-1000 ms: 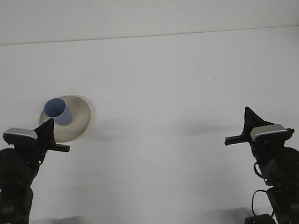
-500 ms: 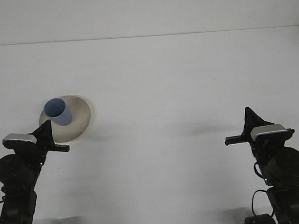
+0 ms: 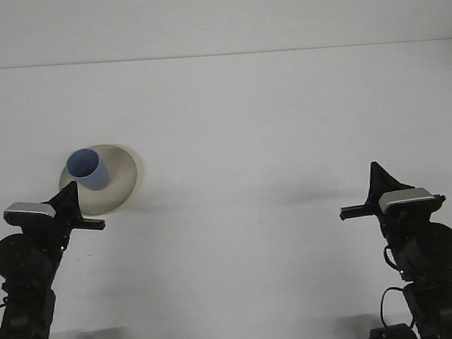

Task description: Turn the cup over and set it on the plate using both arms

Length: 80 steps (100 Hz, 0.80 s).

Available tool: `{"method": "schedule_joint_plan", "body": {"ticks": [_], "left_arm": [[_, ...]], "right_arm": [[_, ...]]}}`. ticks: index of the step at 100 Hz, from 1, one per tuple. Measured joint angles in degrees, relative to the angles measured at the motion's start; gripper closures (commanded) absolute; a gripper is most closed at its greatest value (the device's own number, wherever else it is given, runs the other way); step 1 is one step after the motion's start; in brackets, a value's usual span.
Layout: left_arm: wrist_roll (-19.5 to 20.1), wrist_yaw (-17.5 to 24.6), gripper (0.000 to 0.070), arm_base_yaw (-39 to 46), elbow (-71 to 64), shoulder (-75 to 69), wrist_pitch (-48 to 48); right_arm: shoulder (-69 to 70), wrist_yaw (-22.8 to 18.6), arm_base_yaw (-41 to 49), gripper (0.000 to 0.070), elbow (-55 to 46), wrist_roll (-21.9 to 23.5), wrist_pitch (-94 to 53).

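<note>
A blue cup [image 3: 87,168] stands upright, mouth up, on the left part of a beige plate [image 3: 118,179] at the table's left. My left gripper [image 3: 71,205] is raised above the table, its tip overlapping the plate's near left edge in view, apart from the cup and holding nothing. Far across the table, my right gripper [image 3: 376,192] rests near the front right, nothing in it. Seen edge-on, neither gripper shows how its jaws stand.
The white table [image 3: 238,122] stretches wide between the two arms and back to the wall line. Both arm bases and their cables stand at the front corners.
The left arm barely moved over the last second. The cup, plate and right arm have not moved.
</note>
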Motion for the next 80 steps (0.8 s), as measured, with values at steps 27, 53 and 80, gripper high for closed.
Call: {"method": "schedule_joint_plan", "body": {"ticks": [27, 53, 80], "left_arm": [[0.7, -4.0, 0.0685, -1.6, -0.2, -3.5, -3.9], [4.8, -7.8, 0.0684, -5.8, -13.5, -18.1, -4.2], [1.4, -7.8, 0.0684, -6.4, -26.8, -36.1, -6.6]], "right_arm": [[0.0, 0.0, 0.0, 0.07, 0.0, 0.0, 0.0], [0.0, 0.0, 0.0, 0.07, 0.0, 0.0, 0.0], [0.0, 0.0, 0.0, 0.07, 0.0, 0.0, 0.0]]}}
